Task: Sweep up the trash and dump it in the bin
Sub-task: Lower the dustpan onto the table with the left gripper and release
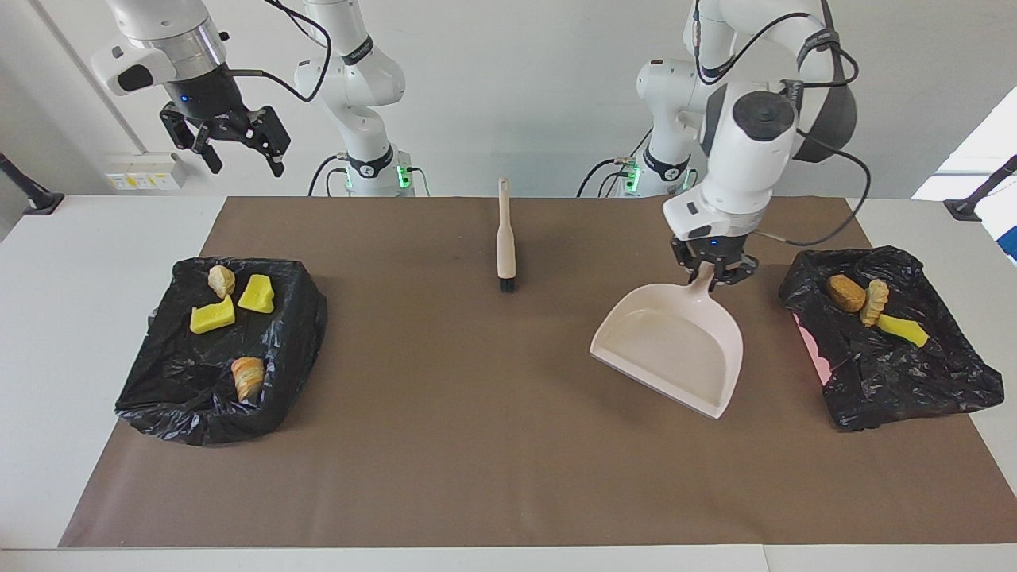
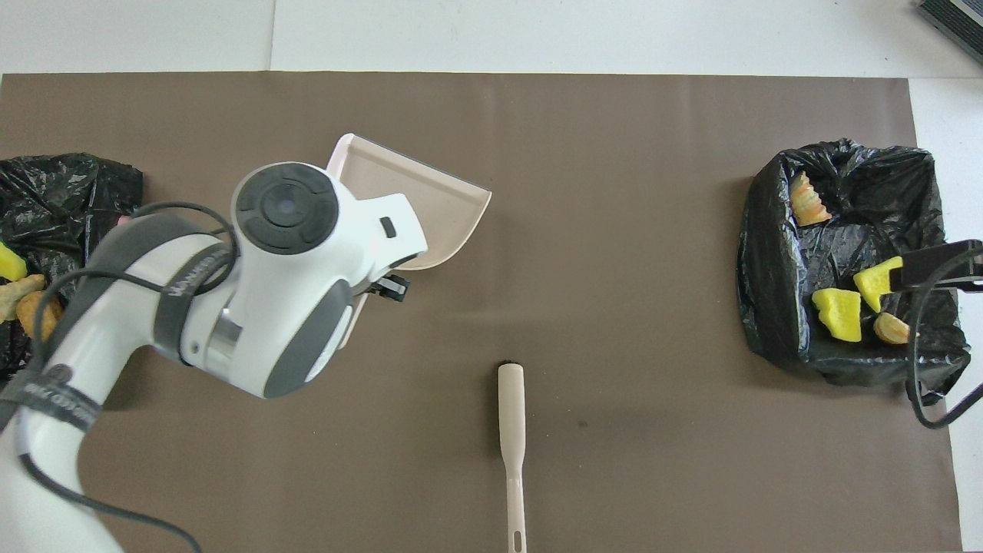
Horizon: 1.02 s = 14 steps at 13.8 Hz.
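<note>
2 black-lined bins, 1 at each end of the table. 4 trash scraps in the bin (image 1: 218,345) at the right arm's end: 2 yellow sponges (image 1: 212,317), 2 beige lumps (image 1: 247,377). 3 scraps in the other bin (image 1: 890,357): 1 orange-brown lump (image 1: 845,293), 1 beige lump (image 1: 875,300), 1 yellow sponge (image 1: 902,329). 1 brush (image 1: 505,238) lying on the brown mat (image 1: 508,445), near the robots. 1 empty dustpan (image 1: 671,349), tilted over the mat, gripped at the handle by the left claw (image 1: 709,268). Right claw (image 1: 232,143) raised near the right arm's end, fingers spread wide, holding nothing. No readable writing on bins, brush or dustpan.
</note>
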Tool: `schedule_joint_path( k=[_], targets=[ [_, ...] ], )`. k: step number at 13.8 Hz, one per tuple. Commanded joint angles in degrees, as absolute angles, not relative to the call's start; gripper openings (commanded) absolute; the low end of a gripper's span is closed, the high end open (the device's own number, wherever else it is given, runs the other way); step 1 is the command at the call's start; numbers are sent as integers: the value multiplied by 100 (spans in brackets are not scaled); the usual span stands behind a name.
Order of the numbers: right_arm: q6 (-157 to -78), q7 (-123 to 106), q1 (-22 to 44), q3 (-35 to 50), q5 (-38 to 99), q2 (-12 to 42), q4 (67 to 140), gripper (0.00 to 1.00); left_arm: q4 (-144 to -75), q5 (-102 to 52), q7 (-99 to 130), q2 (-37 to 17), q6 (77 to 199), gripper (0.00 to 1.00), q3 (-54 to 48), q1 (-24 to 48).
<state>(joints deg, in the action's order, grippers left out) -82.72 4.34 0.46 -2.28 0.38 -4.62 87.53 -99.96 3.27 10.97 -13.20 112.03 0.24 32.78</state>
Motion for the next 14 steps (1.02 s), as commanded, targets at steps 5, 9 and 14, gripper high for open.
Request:
schedule_joint_path(
  k=[5, 9, 14],
  targets=[
    [-8218, 369, 53, -185, 97, -492, 8762, 100, -8186, -194, 2845, -2941, 11364, 0, 202, 3963],
    [-8288, 36, 70, -167, -289, -492, 8789, 100, -7673, -185, 3182, -3471, 11408, 0, 202, 4060],
    [-8244, 70, 79, -158, -255, -475, 8771, 100, -7699, -219, 3182, -3533, 11399, 1, 176, 4113]
  ],
)
